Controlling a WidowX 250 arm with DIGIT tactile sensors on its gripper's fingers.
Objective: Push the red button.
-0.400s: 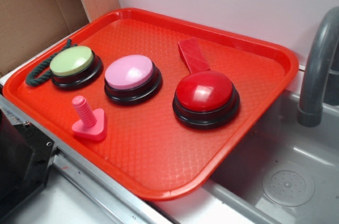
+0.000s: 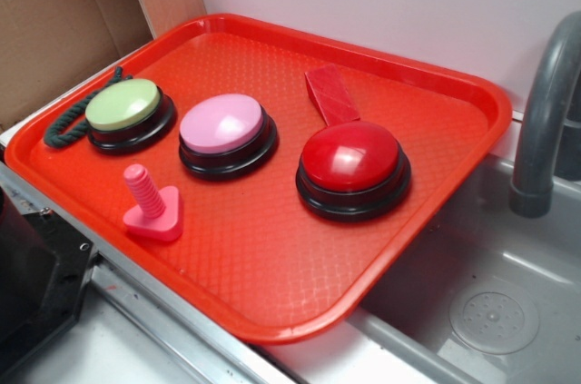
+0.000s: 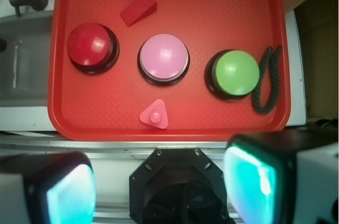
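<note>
The red button [image 2: 350, 157] [image 3: 89, 44], a glossy dark-red dome on a round black base, sits on the right part of the orange-red tray [image 2: 272, 293] [image 3: 175, 128] in the exterior view. In the wrist view it lies at the upper left. My gripper [image 3: 159, 189] hangs high above the robot's black base, short of the tray's near edge and well away from the button. Its two teal pads [image 3: 249, 181] stand wide apart with nothing between them. The gripper does not show in the exterior view.
A pink button [image 2: 224, 125] and a green button [image 2: 124, 104] stand to the left. A flat red block [image 2: 330, 93] lies behind the red button. A pink screw toy [image 2: 151, 205] and a dark rope [image 2: 68, 130] lie nearby. A sink [image 2: 490, 311] with a grey faucet [image 2: 543, 121] adjoins.
</note>
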